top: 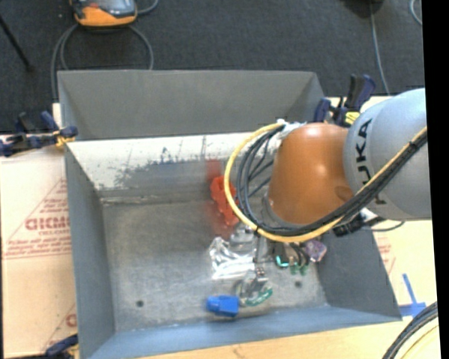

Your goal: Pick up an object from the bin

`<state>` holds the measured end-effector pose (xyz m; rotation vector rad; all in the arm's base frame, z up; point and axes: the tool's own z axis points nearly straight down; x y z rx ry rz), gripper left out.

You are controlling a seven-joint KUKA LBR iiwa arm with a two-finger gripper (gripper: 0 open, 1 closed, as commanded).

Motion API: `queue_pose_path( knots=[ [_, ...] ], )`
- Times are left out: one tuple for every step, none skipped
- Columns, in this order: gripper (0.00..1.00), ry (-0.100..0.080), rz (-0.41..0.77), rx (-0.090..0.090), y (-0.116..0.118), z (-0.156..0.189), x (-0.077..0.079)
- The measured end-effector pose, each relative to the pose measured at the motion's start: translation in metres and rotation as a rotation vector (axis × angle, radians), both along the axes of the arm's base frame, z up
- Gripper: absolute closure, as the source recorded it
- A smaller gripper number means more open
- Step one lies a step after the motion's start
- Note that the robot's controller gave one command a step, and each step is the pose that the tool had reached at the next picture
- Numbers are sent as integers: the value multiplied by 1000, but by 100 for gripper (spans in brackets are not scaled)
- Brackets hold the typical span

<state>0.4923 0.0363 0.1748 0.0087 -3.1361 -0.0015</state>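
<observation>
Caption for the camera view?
Arm low in the grey bin, over a clear wrapper beside a blue block.

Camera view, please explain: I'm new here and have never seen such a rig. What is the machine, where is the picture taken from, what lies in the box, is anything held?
The camera looks down, slightly sideways, on a grey metal bin. A robot arm with an orange cover reaches in from the right; its end effector is over the bin's floor, toward the picture's bottom. Close by lie a clear crinkly wrapper, a blue piece and a green-and-silver thing; further back, an orange-red thing. Whether anything is held I cannot tell.
</observation>
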Motion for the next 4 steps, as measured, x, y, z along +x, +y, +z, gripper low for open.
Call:
queue_pose_path(
  knots=[
    [0, -16, 362, 1, -34, -62, 31],
    [0, -20, 312, -4, -34, -74, 33],
    [100, -20, 309, -3, -34, -75, 33],
    [100, -14, 313, -2, -29, 15, 48]
  ],
)
